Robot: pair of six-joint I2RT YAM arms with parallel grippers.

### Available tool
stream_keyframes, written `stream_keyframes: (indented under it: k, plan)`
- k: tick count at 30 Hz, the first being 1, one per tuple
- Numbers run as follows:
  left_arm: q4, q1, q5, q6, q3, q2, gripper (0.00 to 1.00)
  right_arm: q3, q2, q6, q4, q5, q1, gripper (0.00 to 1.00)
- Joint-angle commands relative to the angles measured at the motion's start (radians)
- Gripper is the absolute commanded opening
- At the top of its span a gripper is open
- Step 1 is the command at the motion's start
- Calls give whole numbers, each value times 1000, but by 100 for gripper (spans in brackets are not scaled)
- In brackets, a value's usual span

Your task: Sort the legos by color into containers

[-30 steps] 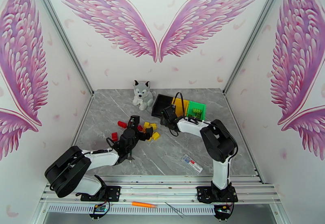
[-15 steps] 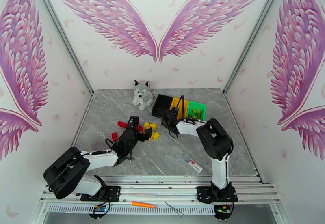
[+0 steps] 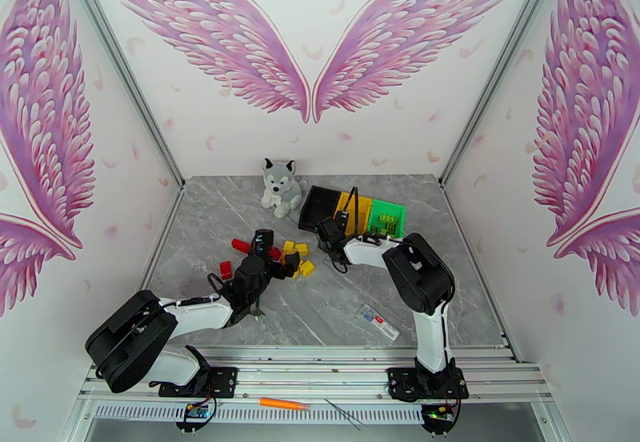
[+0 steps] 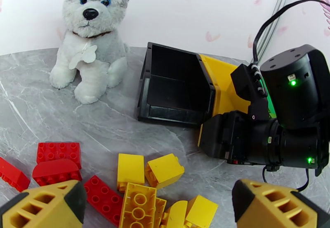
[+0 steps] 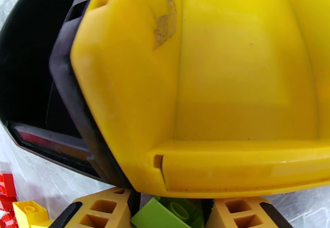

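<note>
No writing, brand or number could be read anywhere. A small white card [image 3: 378, 322] lay on the table [image 3: 448, 291] near the right arm's base. It carried red and blue print, but this was far too small to make out. A torn, brownish label scrap [image 5: 166, 24] clung to the inner wall of the yellow container [image 5: 231, 59], and no letters showed on it. The plush husky [image 4: 93, 34] wore a white tag [image 4: 82, 56] on its chest, which looked blank from the left wrist view.
</note>
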Motion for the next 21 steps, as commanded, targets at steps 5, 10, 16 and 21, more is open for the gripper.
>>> stream_keyframes:
  k: [5,10,16,21]
  plan:
    - [11,7,5,-1,8,5,99,-53,-37,-32,2,15,22,39]
    - [8,3,10,6,15,12,99,-114,-107,-42,27,10,24,36]
    - [-5,-34,10,34,51,42,99,-191,-238,-74,14,48,19,35]
    - [-10,-88,11,61,100,87,99,-254,-371,-107,-20,77,-34,36]
